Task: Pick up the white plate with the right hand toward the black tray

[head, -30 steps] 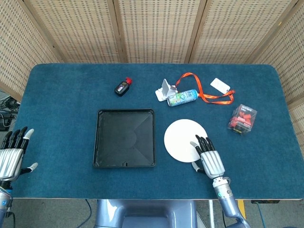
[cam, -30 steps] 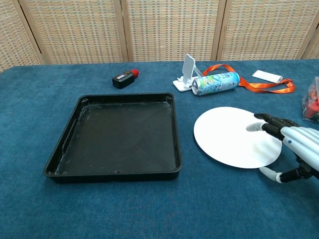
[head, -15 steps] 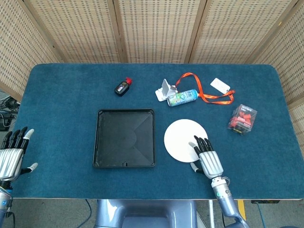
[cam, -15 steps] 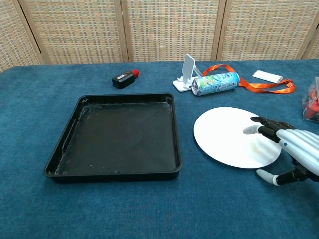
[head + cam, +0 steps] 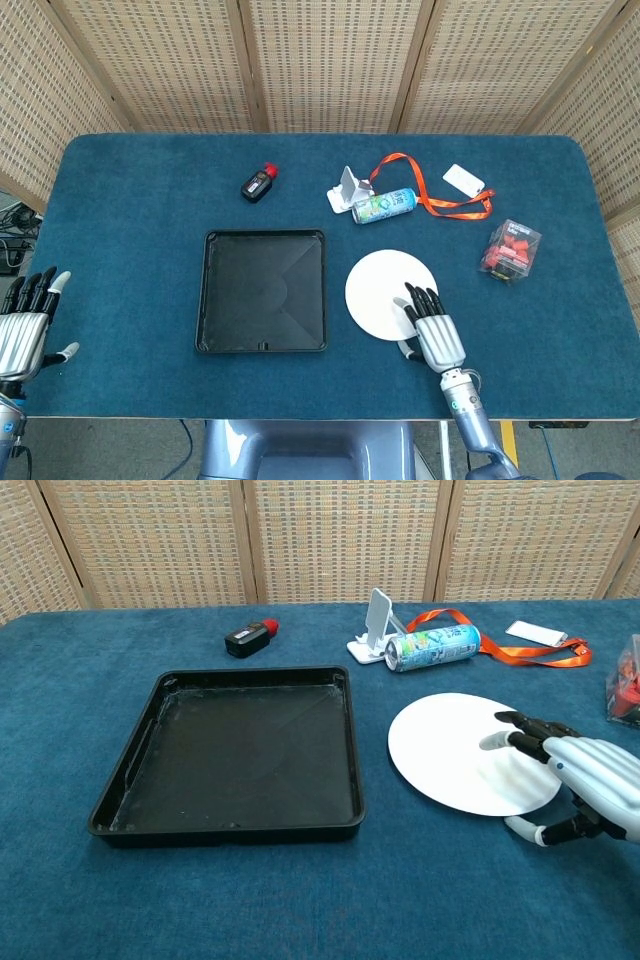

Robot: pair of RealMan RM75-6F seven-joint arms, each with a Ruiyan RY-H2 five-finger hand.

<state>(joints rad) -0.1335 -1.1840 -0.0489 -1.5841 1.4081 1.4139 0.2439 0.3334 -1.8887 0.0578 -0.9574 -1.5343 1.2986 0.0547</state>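
Right hand (image 5: 432,330) has crept a bit left and forward over the last second; fingers now reach further onto the plate (image 5: 384,292), thumb sits low at the near rim. Plate and tray (image 5: 264,291) haven't shifted.

Hand state: fingers spread over the top of the plate's near-right edge, thumb (image 5: 524,829) down by the surface beside or under the rim. Not closed on it yet as far as I can see; whether the thumb is actually under the rim, can't tell. Chest view shows the hand (image 5: 583,785) hovering on or just above the plate (image 5: 455,748), contact unclear.

Plate lies flat on the surface, just right of the tray, a narrow gap between them. Tray holds nothing.

Left hand (image 5: 24,328) is parked at the far left edge, fingers apart, holding nothing.

Progress: approach roughly done, grasp not made. Left to do: pinch the rim, lift, carry left toward the tray. Thin flat plate on cloth, so getting the thumb under looks like the tricky part.
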